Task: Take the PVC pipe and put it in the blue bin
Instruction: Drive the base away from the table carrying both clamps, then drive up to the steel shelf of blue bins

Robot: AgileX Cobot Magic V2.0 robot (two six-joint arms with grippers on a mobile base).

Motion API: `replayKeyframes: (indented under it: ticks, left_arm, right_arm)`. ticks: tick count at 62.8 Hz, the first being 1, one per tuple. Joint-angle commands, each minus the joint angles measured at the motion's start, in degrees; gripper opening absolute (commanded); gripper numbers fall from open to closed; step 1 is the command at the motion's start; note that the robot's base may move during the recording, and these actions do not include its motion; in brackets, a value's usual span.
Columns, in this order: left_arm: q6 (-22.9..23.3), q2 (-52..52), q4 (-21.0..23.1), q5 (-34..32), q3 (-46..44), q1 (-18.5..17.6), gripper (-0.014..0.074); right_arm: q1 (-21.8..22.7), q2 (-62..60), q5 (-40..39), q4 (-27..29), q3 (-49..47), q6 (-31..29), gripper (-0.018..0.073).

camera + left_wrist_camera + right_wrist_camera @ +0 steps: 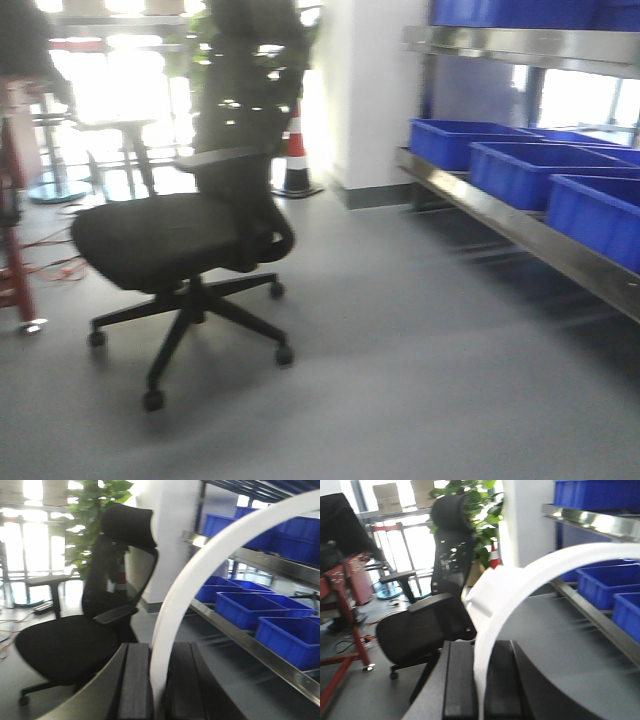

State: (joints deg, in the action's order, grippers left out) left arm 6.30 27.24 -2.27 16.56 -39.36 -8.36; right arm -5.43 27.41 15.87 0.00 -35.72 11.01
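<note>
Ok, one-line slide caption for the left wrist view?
Left fingers clamp a curved white PVC pipe; black office chair and shelved blue bins beyond.

We see a black office chair (180,240) on the grey floor (420,400), left of centre. Farther back stand a leafy plant (92,510) and a striped traffic cone (296,160), just left of a white pillar (365,90). A steel shelf (520,228) runs along the right, and a red wheeled frame (15,230) stands at the left edge.

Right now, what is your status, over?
Left hand, right hand shut on PVC pipe. Blue bins on shelf, right side. Office chair ahead, left side.
</note>
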Motion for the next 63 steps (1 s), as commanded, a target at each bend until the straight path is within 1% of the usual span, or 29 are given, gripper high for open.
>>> replayKeyframes:
  ticks: [1,63]
  left_arm:
    - [0.27,-0.31,0.42,-1.31,-0.17,0.16,-0.0111]
    - [0.27,-0.31,0.42,-1.31,-0.17,0.16,-0.0111]
  right_arm:
    - [0.02,-0.07,-0.89,-0.73,0.18,-0.22,-0.0168]
    - [0.02,-0.07,-0.89,-0.73,0.18,-0.22,-0.0168]
